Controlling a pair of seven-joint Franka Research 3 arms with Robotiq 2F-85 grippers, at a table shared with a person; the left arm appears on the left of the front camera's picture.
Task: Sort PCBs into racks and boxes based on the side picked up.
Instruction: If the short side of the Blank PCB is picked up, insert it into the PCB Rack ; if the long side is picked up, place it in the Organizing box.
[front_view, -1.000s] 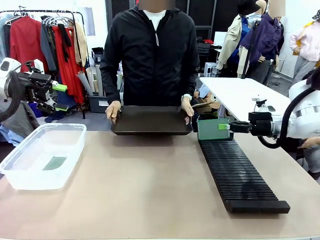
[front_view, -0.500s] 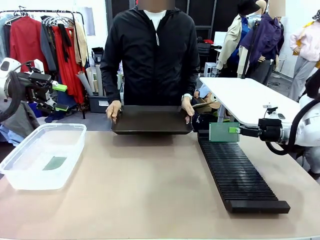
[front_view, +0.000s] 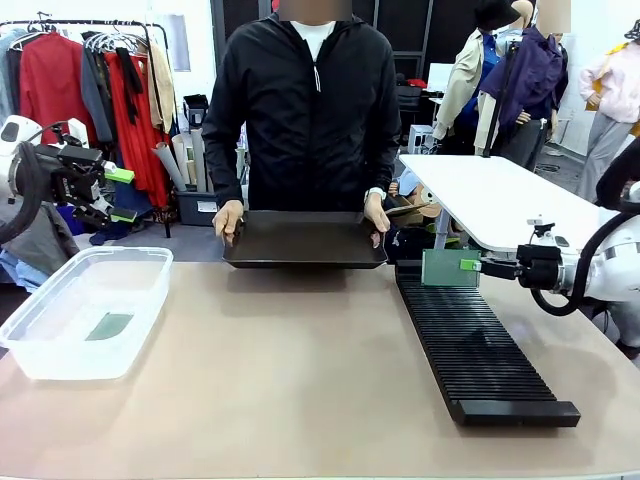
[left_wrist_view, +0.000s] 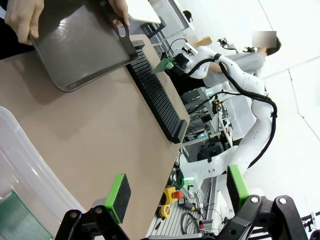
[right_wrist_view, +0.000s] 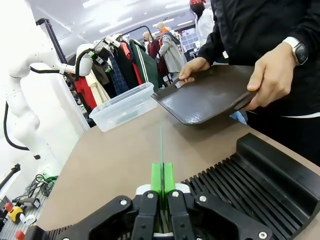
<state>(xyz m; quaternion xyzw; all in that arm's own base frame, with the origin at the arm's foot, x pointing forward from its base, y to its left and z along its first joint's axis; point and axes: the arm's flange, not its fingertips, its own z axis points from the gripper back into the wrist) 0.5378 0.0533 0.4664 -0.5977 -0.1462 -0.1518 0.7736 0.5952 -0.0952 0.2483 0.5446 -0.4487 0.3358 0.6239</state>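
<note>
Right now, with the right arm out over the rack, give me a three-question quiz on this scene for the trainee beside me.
1. True or false: the left gripper is shut on a PCB.
2. What does the right gripper hold? A) a green PCB, standing on edge above the far end of the rack; B) a screwdriver; C) nothing.
3. In a few words: where does the second PCB lie?

Key
1. False: its jaws stand open and empty.
2. A.
3. Flat on the bottom of the clear tub.
</note>
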